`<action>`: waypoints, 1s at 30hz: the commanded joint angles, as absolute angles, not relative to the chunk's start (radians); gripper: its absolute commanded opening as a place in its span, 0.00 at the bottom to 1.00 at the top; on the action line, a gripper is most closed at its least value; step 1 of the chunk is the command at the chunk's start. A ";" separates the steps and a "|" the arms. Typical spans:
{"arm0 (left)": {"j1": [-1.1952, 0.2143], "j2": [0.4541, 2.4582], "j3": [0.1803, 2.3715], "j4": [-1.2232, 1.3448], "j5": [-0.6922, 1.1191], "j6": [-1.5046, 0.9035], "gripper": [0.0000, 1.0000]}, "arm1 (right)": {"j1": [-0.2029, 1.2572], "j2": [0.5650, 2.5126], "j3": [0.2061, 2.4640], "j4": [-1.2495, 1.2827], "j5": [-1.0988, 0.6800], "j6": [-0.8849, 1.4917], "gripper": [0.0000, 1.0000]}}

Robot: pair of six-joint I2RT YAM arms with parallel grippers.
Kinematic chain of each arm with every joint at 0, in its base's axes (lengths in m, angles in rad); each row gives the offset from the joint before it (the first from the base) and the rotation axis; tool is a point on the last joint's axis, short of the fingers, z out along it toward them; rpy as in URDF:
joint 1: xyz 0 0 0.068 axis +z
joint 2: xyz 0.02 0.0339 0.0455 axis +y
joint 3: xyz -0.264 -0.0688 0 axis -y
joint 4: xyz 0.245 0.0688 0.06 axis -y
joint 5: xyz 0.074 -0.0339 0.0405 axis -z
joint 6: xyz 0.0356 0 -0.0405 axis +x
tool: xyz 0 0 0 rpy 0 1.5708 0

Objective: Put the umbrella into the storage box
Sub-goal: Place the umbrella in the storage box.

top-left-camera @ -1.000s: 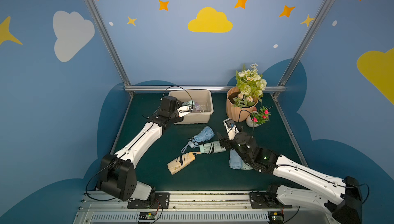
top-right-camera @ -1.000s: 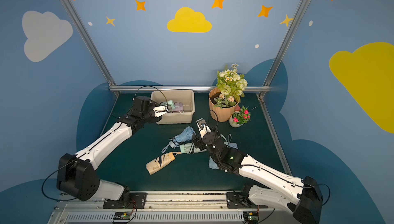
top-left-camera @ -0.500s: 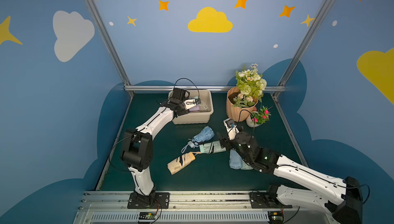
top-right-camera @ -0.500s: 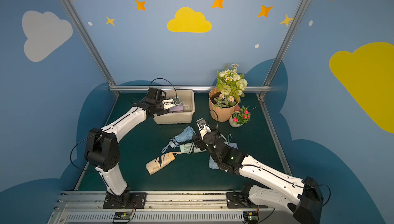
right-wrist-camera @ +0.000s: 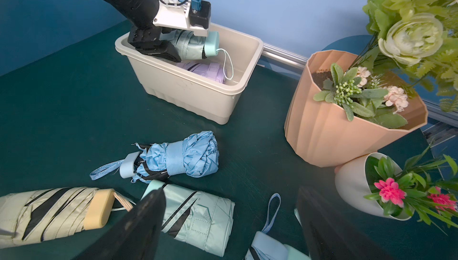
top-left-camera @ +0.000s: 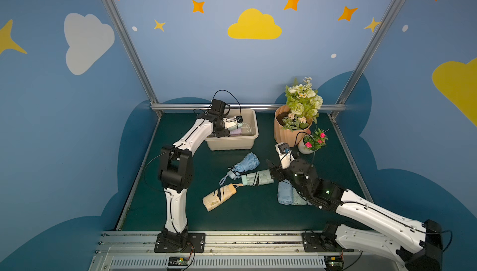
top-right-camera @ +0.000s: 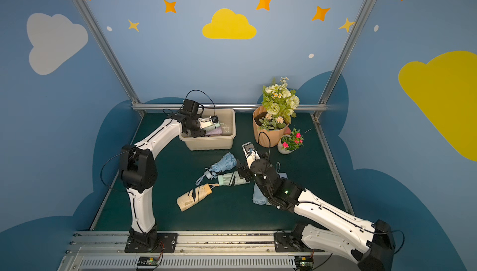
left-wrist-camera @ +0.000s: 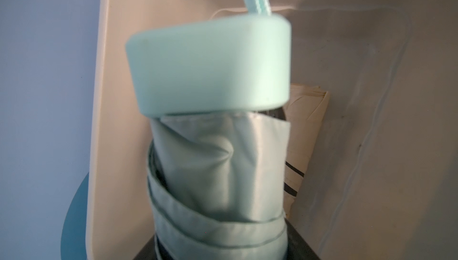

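Note:
The beige storage box stands at the back of the table. My left gripper hangs over its left end, shut on a mint-green folded umbrella held tilted above the box floor. A lilac umbrella and a cream striped one lie inside. My right gripper stands open well above another mint umbrella on the table.
A light blue umbrella and a beige striped umbrella lie mid-table. More folded umbrellas lie under my right arm. A peach ribbed flower pot and a small white pot stand at the back right.
My left arm has swung upright and lowered the mint umbrella into the storage box. The right arm has stayed in place.

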State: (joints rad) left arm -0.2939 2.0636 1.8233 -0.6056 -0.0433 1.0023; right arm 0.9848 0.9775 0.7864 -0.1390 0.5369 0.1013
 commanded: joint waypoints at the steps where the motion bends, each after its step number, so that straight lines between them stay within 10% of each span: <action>1: -0.302 2.114 1.868 -0.649 0.004 0.976 0.65 | 0.976 0.956 0.794 -0.156 0.519 0.118 0.89; 13: -0.301 2.195 1.911 -0.644 0.050 0.924 0.90 | 0.969 0.966 0.825 -0.178 0.517 0.125 0.89; 30: -0.302 1.838 1.813 -0.339 0.121 0.543 0.92 | 0.965 1.022 0.824 -0.132 0.465 0.132 0.89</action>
